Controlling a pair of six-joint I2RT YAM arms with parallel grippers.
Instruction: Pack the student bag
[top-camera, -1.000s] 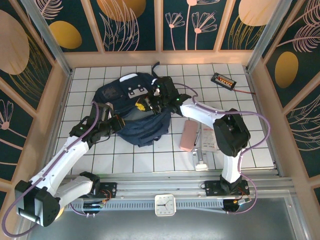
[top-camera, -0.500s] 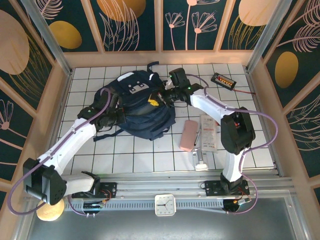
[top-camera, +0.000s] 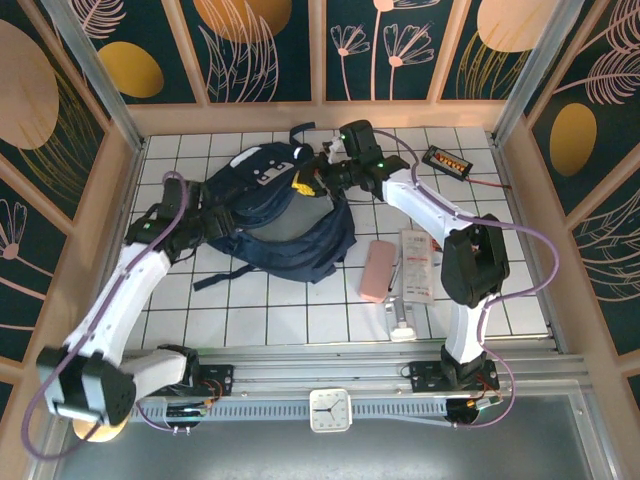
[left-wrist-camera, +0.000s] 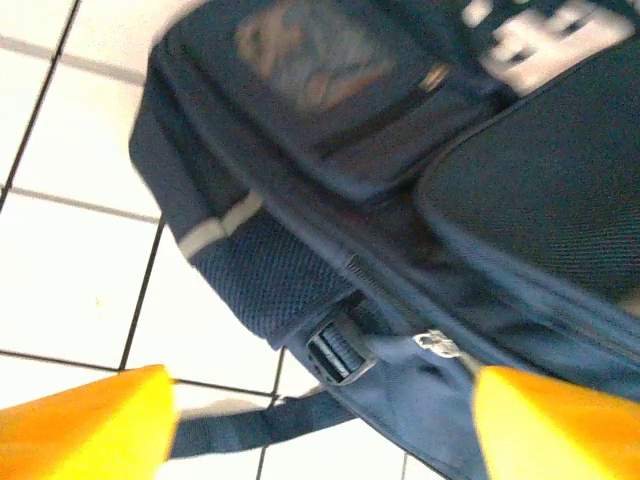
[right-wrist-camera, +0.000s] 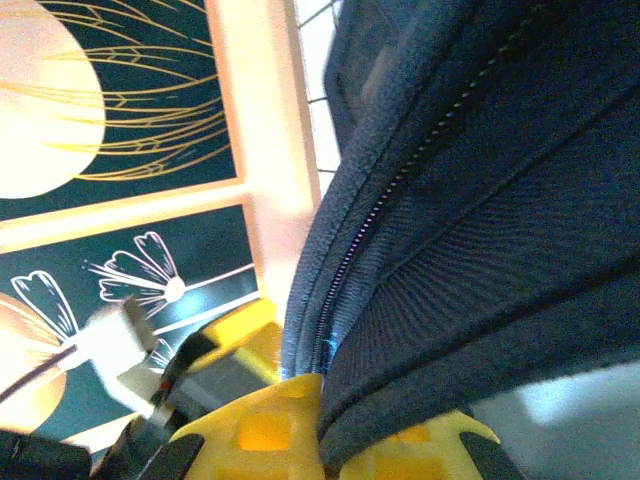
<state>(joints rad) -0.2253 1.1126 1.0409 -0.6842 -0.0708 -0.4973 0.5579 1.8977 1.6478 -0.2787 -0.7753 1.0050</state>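
The student bag (top-camera: 285, 232), navy blue with a white-grey buckle patch, lies at the back middle of the tiled table. My right gripper (top-camera: 308, 181) is at its top right edge. In the right wrist view that gripper (right-wrist-camera: 340, 425) is shut on the bag's (right-wrist-camera: 480, 200) zippered rim, the fabric pinched between the yellow fingers. My left gripper (top-camera: 200, 228) sits just off the bag's left side. In the left wrist view it (left-wrist-camera: 320, 430) stands open, yellow fingertips (left-wrist-camera: 85, 425) wide apart, with the bag's (left-wrist-camera: 400, 190) corner, a black buckle (left-wrist-camera: 340, 350) and a strap ahead of them, untouched.
A pink case (top-camera: 378, 270), a white packet (top-camera: 417, 265) and a pale object (top-camera: 402, 322) lie right of the bag. A black device with an orange face (top-camera: 447, 160) rests at the back right. Wooden walls (top-camera: 320, 115) enclose the table.
My left gripper let go of the bag, opened and drew back to the left. My right gripper, still shut on the rim, pulled it up and toward the back, spreading the bag.
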